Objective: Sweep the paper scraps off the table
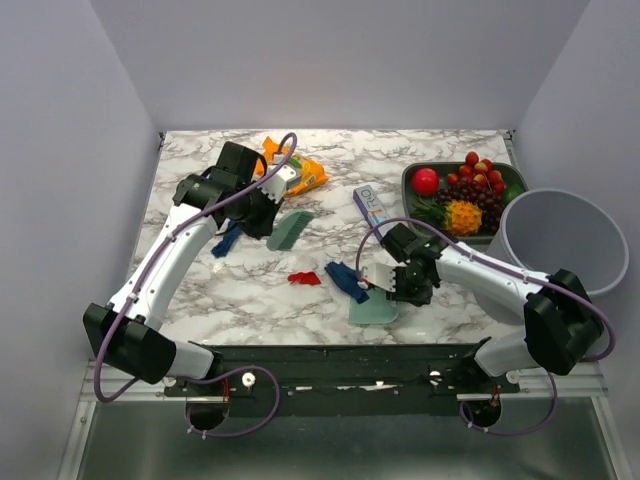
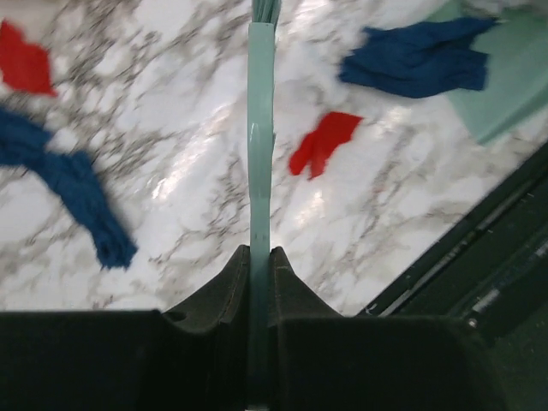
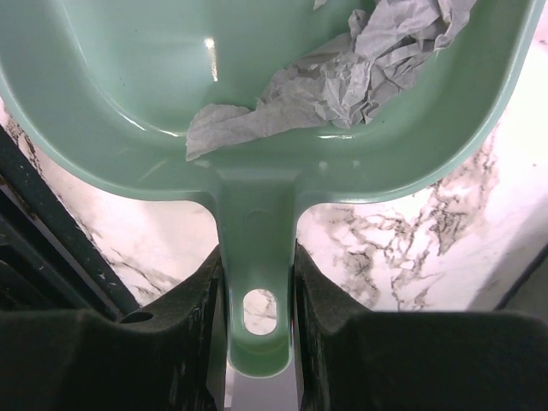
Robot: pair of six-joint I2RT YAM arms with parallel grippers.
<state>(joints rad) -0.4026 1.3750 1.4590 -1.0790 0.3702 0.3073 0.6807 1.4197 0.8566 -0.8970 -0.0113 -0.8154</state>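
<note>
Left gripper (image 2: 259, 261) clamped on brush (image 2: 259, 128) handle; right gripper (image 3: 255, 282) clamped on dustpan (image 3: 128, 77) handle. Paper scraps (image 1: 303, 278) mid-frame on table (image 1: 250, 300). Probably light, limp, easily scattered: sweep with bristles, not pinch.

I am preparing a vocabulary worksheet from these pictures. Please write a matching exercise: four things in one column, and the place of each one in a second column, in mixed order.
Things
1. brush
2. dustpan
3. red paper scrap
4. grey bin

Places
A. to the right of the fruit tray
B. held in the right gripper
C. lying loose on the table
D. held in the left gripper

Pairs: 1-D, 2-B, 3-C, 4-A
</note>
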